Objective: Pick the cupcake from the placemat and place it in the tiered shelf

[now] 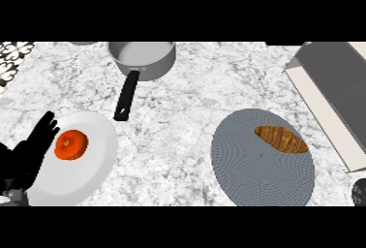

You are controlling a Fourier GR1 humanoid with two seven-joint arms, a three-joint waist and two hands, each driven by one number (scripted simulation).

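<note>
A round grey placemat (pixel 261 169) lies on the marble counter, right of centre. On its upper right part rests a brown, oblong, ridged pastry (pixel 282 139); it looks more like a bread roll than a cupcake. The tiered shelf (pixel 336 92), grey with cream edges, stands along the right side, just beyond the mat. My left hand (pixel 27 152) is at the far left, open with fingers pointing up, beside a white plate. Only a dark bit of my right hand (pixel 359 192) shows at the lower right edge, below the shelf and apart from the pastry.
A white plate (pixel 89 169) at the lower left carries an orange round fruit (pixel 70 144). A grey pot (pixel 143 57) stands at the back, its black handle (pixel 127 97) pointing toward the plate. Bare marble lies between plate and mat.
</note>
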